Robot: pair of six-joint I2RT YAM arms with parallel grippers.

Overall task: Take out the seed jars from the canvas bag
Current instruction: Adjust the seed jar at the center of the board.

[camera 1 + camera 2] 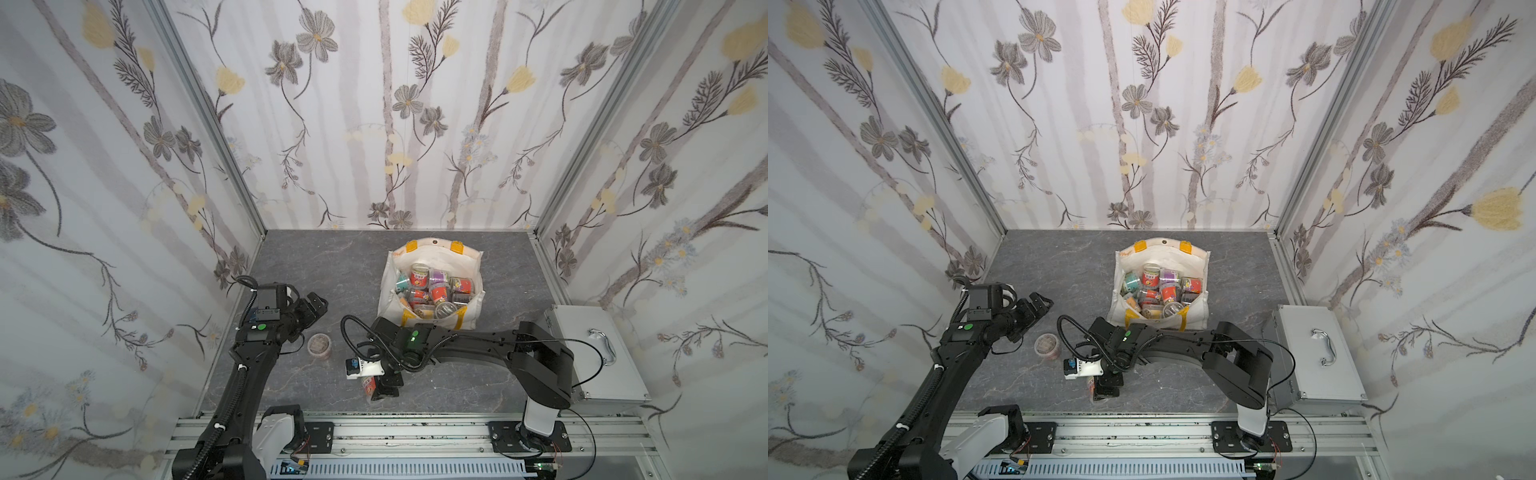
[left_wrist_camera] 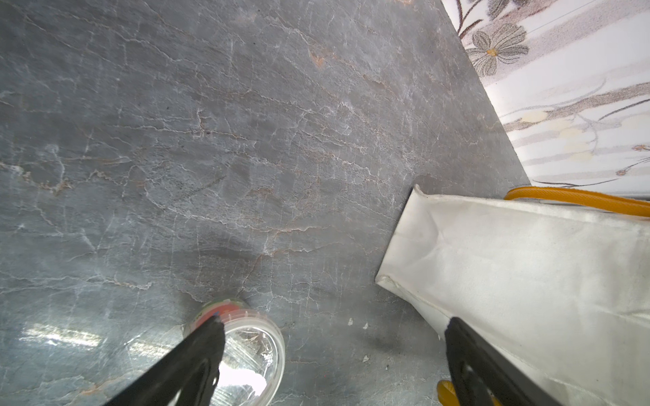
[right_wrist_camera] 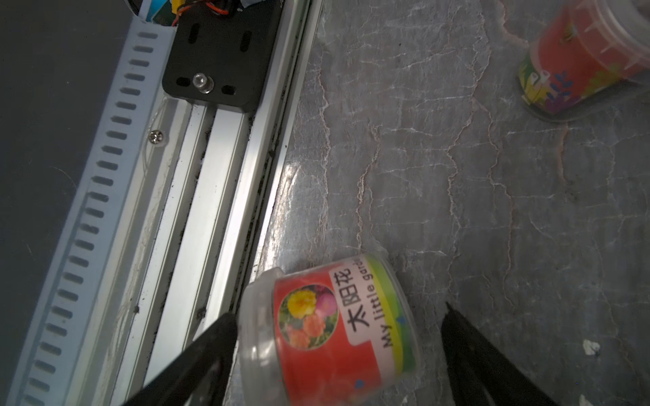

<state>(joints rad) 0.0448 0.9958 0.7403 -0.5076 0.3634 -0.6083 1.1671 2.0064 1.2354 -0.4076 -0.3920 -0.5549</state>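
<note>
While left end effector [image 2: 334,321] hangs released, right end effector [image 3: 337,311], released too, straddles seed jar [image 3: 316,351] near the rail [image 3: 218,175]

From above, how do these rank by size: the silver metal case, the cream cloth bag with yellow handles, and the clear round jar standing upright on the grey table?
In a top view:
1. silver metal case and cream cloth bag look alike; the case is nearer the camera, so unranked.
2. clear round jar, clearly smallest.
</note>
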